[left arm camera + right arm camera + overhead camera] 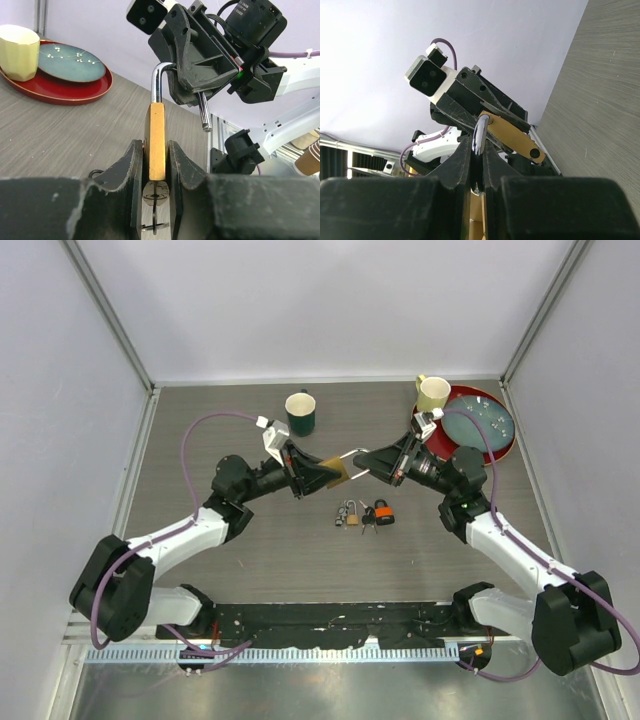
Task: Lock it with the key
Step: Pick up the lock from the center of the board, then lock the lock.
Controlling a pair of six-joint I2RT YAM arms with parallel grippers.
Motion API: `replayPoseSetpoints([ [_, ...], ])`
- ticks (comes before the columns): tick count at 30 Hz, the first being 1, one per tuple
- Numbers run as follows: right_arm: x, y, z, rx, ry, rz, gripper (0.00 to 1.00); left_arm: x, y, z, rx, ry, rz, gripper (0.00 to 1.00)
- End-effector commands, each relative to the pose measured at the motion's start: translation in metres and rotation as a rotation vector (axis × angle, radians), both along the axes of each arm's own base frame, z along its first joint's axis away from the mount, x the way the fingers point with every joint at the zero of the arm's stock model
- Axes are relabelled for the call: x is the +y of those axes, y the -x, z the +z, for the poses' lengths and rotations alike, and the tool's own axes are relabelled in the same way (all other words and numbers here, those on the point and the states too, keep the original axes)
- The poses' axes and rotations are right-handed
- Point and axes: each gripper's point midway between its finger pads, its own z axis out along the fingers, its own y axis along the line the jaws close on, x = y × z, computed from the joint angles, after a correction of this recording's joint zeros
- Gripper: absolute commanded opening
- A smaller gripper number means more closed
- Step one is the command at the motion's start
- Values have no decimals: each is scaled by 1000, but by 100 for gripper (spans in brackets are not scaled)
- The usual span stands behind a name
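Presently, nearest the arm bases, a small cluster lies loose on the table point(250, 540): three little spare padlocks point(350, 513) by my count, one of them orange-bodied, with keys point(368, 522) among them too small to number.

Just beyond and above the table, the one brass padlock point(156, 135) is held in the air between two arms. The left gripper point(156, 167) is clamped on the flat faces of the brass body. The right gripper point(477, 167) is closed on the steel shackle point(479, 137), whose free leg stands out of the body, so the lock is open.

Handling, as judged: solid metal, rigid, weighty for its size, not fragile. The polished shackle looks slippery and round, liable to swivel in a pinch. The flat brass faces give the surer hold, leaving the keyway end clear. Whether a key sits in the keyway cannot be told.

Farthest off: one dark green mug point(300, 412), and one red tray point(65, 92) carrying one teal plate point(70, 62) and one pale yellow cup point(17, 52) beside it.
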Motion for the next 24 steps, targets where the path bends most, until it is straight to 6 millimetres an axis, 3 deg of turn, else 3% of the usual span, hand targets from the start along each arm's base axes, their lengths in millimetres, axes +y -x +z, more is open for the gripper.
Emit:
replayPoseSetpoints([
  [1,-3,11,40,-156,-75,18,1,-2,4,29,-65,69,-39,0],
  [6,-1,9,24,-160,-26,18,2,-1,2,28,-35,69,-18,0],
  [12,-2,-3,-18,-196,159,-32,30,-2,-1,15,42,-2,-13,0],
  [13,-2,-5,-25,-170,198,-35,40,-2,-2,12,58,-12,-10,0],
  [15,-4,-11,-28,-243,275,-49,53,-2,-1,5,92,-39,-18,0],
  [16,-7,-13,-40,-210,328,-58,57,0,-2,3,108,-46,-14,0],
  [18,-10,-18,-40,-275,404,-73,68,1,1,-5,140,-68,-24,0],
  [24,-28,-23,-44,-311,569,-140,82,14,5,-21,230,-113,-20,0],
])
